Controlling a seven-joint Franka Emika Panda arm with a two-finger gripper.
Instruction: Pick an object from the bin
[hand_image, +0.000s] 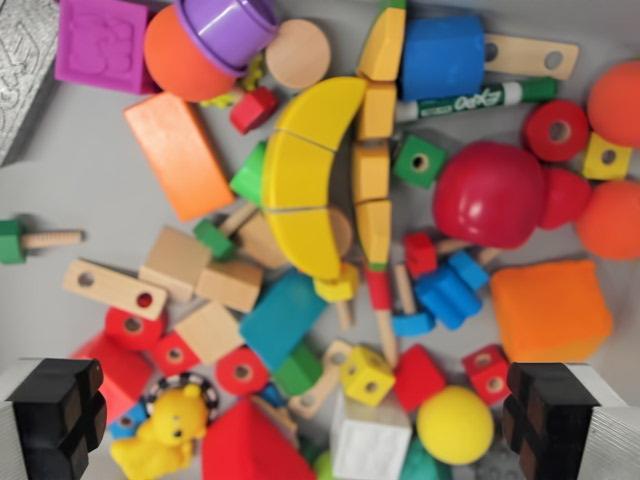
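Dozens of toys fill the bin (80, 190); the yellow ball (455, 424) at five o'clock looks light, smooth and slippery, best pinched across its middle. The gripper (305, 420) hangs spread, empty.

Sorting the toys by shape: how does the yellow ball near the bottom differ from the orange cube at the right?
The yellow ball is round and smooth; the orange cube has flat faces and edges. The ball looks smaller than the cube. The ball lies lower in the wrist view, nearer the gripper. Both are single-coloured.
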